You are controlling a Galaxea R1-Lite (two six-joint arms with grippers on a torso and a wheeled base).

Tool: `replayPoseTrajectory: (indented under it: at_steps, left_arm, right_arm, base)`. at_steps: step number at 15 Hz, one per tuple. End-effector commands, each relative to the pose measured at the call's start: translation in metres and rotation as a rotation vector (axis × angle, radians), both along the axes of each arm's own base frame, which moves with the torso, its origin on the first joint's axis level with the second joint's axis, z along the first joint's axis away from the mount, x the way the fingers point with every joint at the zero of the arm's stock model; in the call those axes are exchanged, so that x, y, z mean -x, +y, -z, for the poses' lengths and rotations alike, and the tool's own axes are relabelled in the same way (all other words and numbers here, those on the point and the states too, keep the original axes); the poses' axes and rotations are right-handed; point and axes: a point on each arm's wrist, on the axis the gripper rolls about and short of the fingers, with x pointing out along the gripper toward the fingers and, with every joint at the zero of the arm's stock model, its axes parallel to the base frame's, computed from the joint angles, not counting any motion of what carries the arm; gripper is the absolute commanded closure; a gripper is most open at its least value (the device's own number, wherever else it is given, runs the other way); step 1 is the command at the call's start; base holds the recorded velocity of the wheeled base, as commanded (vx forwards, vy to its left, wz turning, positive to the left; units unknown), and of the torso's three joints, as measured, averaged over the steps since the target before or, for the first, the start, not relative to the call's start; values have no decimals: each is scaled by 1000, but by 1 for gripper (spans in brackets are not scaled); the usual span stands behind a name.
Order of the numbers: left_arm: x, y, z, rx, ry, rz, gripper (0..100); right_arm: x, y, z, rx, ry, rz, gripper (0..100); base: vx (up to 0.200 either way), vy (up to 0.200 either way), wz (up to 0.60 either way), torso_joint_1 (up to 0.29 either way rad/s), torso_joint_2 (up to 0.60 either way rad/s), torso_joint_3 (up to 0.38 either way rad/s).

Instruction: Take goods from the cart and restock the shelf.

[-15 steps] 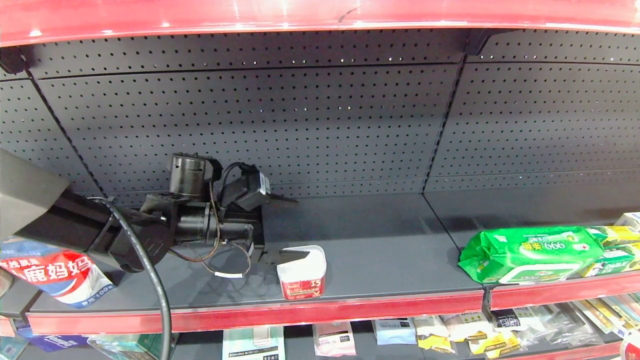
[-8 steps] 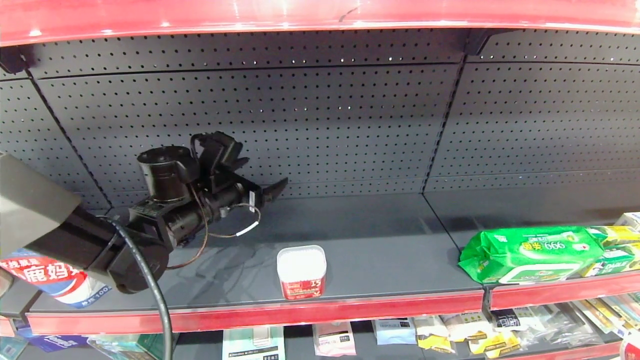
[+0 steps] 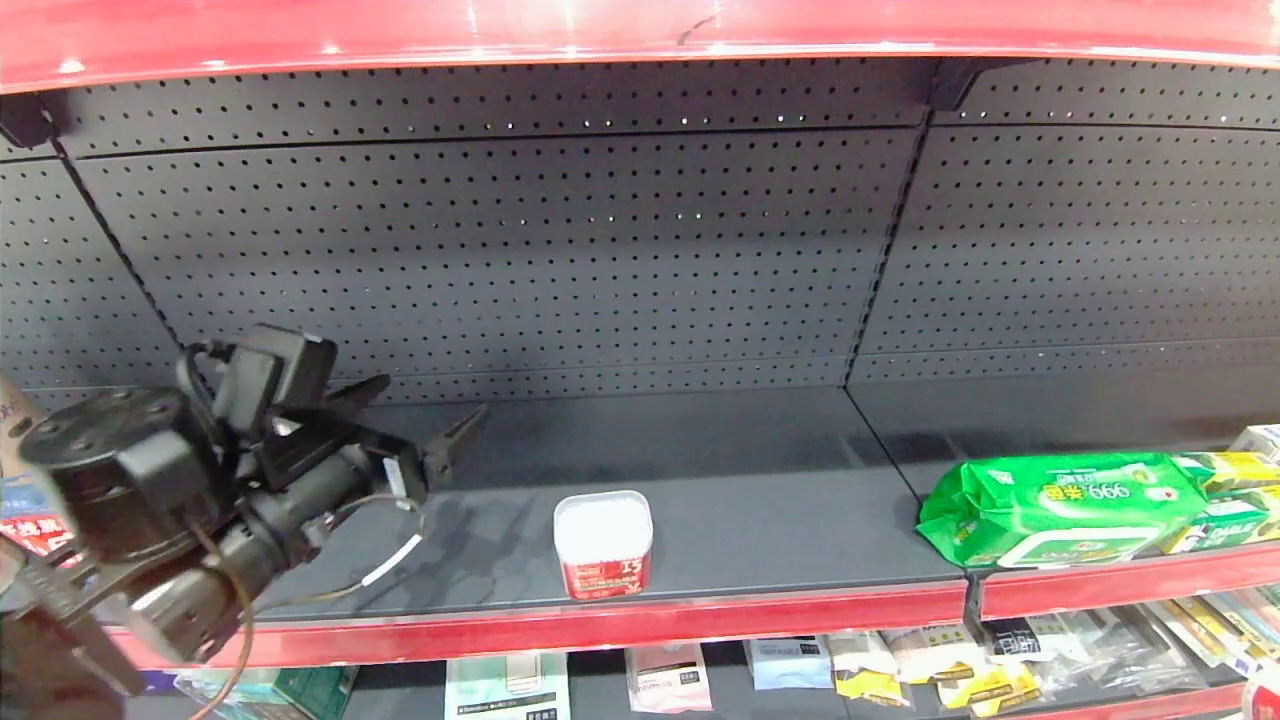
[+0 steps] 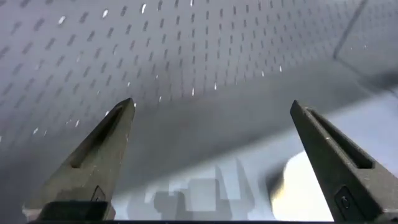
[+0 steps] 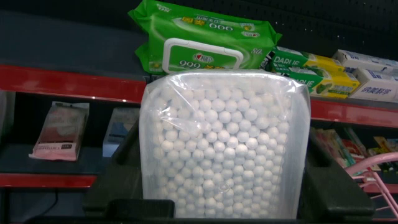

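Note:
A small tub with a white lid and a red label stands near the front edge of the dark shelf. My left gripper hovers open to the left of it, apart from it, with nothing between its fingers. In the left wrist view the same gripper faces the pegboard back wall, and the tub shows as a pale patch off to one side. My right gripper is shut on a clear bag of small white balls, held in front of the shelf's lower right part.
A green pack of wipes and small boxes lie on the right shelf section. Packets lie below the red shelf lip. A blue and white bag sits at far left behind my arm. The shelf's middle and back are bare.
My left gripper has let go of the tub and pulled back to the left and higher, staying open. The tub stands where it was set.

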Motion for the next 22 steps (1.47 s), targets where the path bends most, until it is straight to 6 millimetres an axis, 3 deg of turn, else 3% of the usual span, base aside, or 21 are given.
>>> replayPoseTrajectory:
  at_steps: [1, 3, 6, 7, 9, 14, 19, 22]
  left_arm:
    - [70, 28, -1, 14, -30, 0, 0]
    - [110, 44, -8, 28, -62, 3, 0]
    - [151, 60, -30, 16, -24, 3, 0]
    - [157, 62, -34, 14, -15, 3, 0]
    - [205, 82, -36, -11, 86, 9, 0]
    - [234, 95, -7, 28, -24, -88, 0]
    - [238, 87, 18, 21, 88, -580, 0]
    - [235, 85, 51, 40, 47, -572, 0]
  right_arm:
    - [0, 0, 0, 0, 3, 0, 100]
    - [0, 0, 0, 0, 1, 11, 100]
    - [0, 0, 0, -5, -4, 36, 100]
    - [0, 0, 0, -5, -4, 36, 100]
    - [1, 0, 0, -4, -5, 31, 100]
    - [3, 0, 0, -16, -35, 33, 100]
    - [4, 0, 0, -14, -39, 34, 100]
    - [4, 0, 0, -12, -39, 36, 100]
  base:
    - [0, 0, 0, 0, 0, 0]
    - [0, 0, 0, 0, 0, 0]
    - [0, 0, 0, 0, 0, 0]
    - [0, 0, 0, 0, 0, 0]
    - [0, 0, 0, 0, 0, 0]
    - [0, 0, 0, 0, 0, 0]
    - [0, 0, 0, 0, 0, 0]
    - [0, 0, 0, 0, 0, 0]
